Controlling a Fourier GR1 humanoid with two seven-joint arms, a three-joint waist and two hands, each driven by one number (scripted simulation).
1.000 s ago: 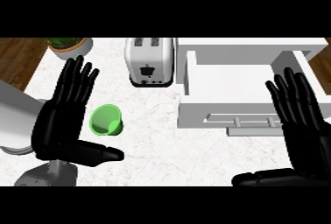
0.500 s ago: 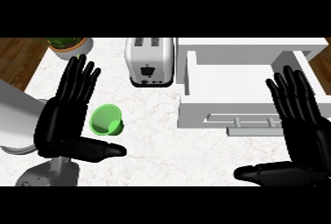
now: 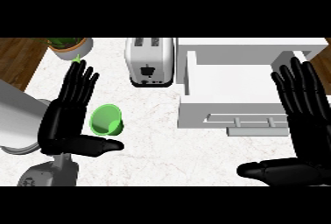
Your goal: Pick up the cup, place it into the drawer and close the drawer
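A green cup (image 3: 107, 120) lies on the white marble counter, left of centre. My left hand (image 3: 65, 118) is open just left of it, fingers straight and pointing away, thumb stretched out below the cup; whether it touches the cup I cannot tell. The white drawer (image 3: 236, 85) stands pulled open at the right, with its handle (image 3: 249, 119) on the front panel. Over the drawer's right side my right hand (image 3: 310, 122) is open, fingers straight, thumb pointing left near the lower edge.
A white toaster (image 3: 150, 60) stands at the back centre, close to the drawer's left wall. A potted plant (image 3: 66, 45) sits at the back left corner. A large white rounded object (image 3: 16, 118) lies at the left edge. Wooden floor shows beyond the counter's left side.
Both hands have shifted slightly: the left one a little up and toward the cup, the right thumb a little higher. The cup and drawer have not moved.
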